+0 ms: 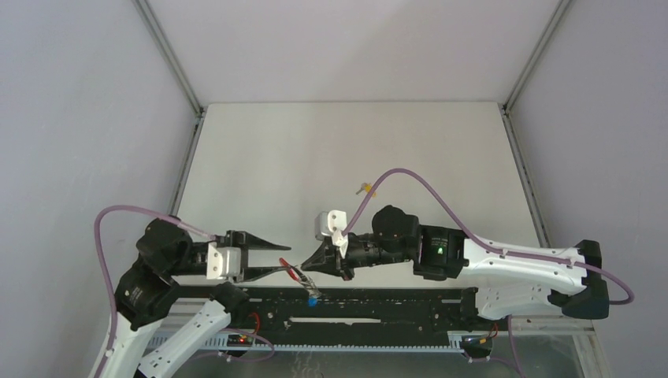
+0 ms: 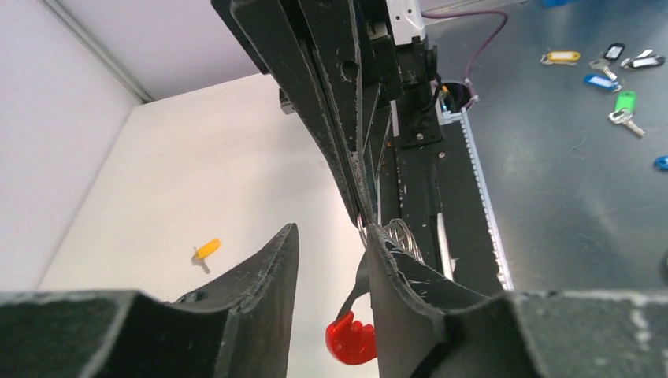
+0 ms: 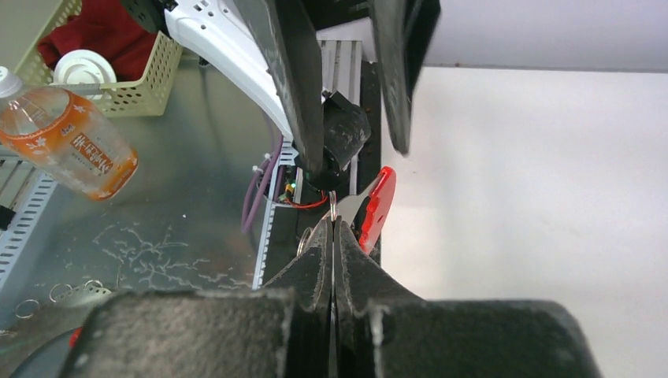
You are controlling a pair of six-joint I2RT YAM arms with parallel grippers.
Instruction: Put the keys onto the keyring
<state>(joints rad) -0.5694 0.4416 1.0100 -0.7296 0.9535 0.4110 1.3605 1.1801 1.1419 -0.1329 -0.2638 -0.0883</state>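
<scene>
Red tag [image 1: 293, 272] of the keyring [image 1: 303, 277] hangs between both grippers in the top view. The blue key [image 1: 313, 300] is just beside it, the yellow key [image 1: 364, 188] well apart on the table [image 1: 260, 157].

Left wrist: the left gripper [image 2: 331, 236] stands parted, holding nothing.

Right wrist: the right gripper [image 3: 332, 228] pinches the ring's wire. Light, stiff, slippery metal, I judge. It is best gripped on the coil, not the swinging tag.
</scene>
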